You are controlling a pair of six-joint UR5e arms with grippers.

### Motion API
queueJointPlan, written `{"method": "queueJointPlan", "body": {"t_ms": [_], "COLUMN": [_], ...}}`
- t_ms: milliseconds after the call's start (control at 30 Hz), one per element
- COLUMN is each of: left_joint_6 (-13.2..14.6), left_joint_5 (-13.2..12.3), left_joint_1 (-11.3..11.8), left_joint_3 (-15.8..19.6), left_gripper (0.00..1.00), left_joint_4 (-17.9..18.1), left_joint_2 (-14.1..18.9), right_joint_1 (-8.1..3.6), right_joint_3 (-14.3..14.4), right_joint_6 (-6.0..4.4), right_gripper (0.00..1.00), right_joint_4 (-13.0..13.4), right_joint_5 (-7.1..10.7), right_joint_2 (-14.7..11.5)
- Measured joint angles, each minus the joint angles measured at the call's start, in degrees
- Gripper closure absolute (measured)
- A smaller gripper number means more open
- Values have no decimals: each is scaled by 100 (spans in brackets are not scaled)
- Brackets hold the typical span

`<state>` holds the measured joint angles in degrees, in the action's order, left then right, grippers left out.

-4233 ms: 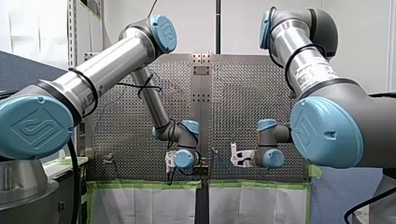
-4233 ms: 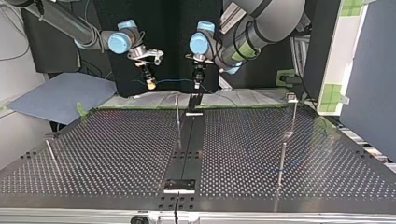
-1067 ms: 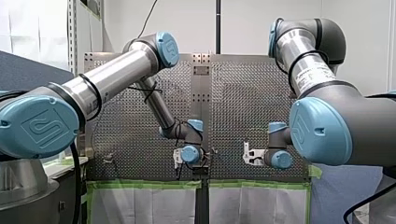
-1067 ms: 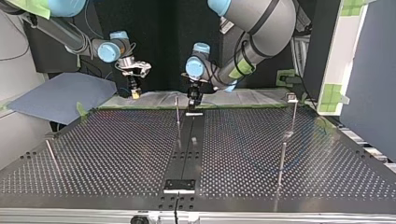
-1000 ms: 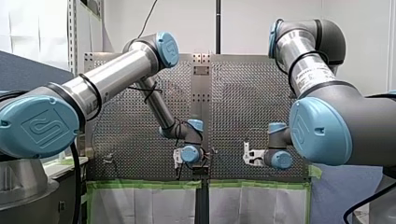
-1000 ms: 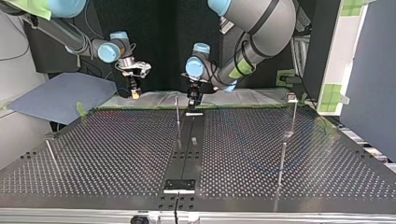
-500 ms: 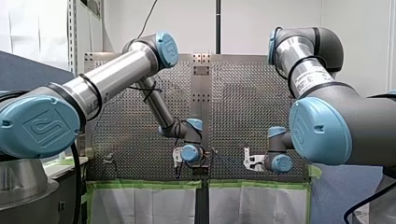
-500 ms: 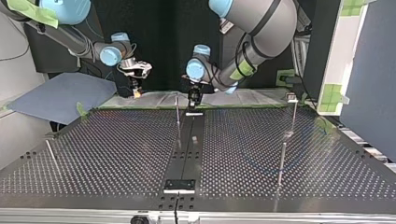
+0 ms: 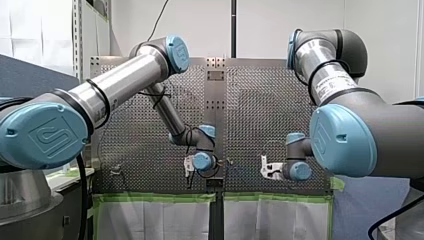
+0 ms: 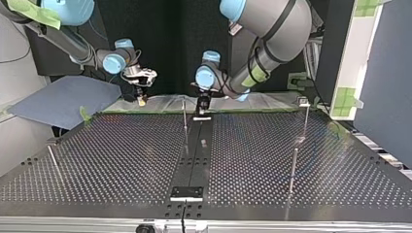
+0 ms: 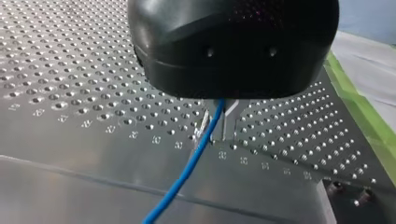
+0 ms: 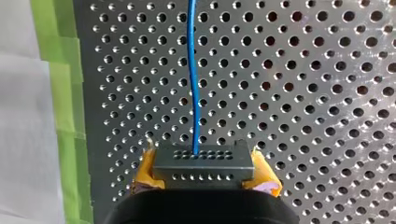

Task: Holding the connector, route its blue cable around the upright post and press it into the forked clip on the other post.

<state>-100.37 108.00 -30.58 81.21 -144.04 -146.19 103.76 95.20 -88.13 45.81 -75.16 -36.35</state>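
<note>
Both grippers had shifted only slightly, staying at much the same height near the table's edge. The right gripper [image 12: 204,176] had also drawn a little further from the left gripper [image 11: 217,125], with the blue cable [image 12: 192,70] strung between them.

The task looked barely begun. The cable was gripped at two places, but it did not appear to be wrapped around the upright post [image 10: 184,119], which stood just beside the left gripper. The clip seemed untouched, and it was too small to tell which post carried it. Routing and pressing-in were both left to do.

The right gripper's yellow pads [image 12: 145,169] were closed against the two ends of the connector [image 12: 204,161], holding it square. The cable left the connector's face and ran straight ahead over the perforated table [image 12: 317,93], with green tape [image 12: 58,93] off to one side. The left gripper's metal fingers [image 11: 205,126] stood nearly together, low over the table, pinching the cable that passed between them.
</note>
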Motion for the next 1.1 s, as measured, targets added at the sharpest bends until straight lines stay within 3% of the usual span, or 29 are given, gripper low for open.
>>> {"method": "queueJointPlan", "body": {"t_ms": [767,1100], "left_joint_6": [-29,-86], "left_joint_5": [-50,-61], "left_joint_1": [171,186], "left_joint_3": [-175,-322], "left_gripper": [100,100], "left_joint_4": [-29,-120], "left_joint_2": [0,0], "right_joint_1": [-106,-168], "right_joint_3": [-466,-574], "right_joint_6": [-30,-38], "right_gripper": [100,100], "right_joint_4": [-65,-78], "right_joint_5": [-25,-124], "right_joint_2": [9,13]}}
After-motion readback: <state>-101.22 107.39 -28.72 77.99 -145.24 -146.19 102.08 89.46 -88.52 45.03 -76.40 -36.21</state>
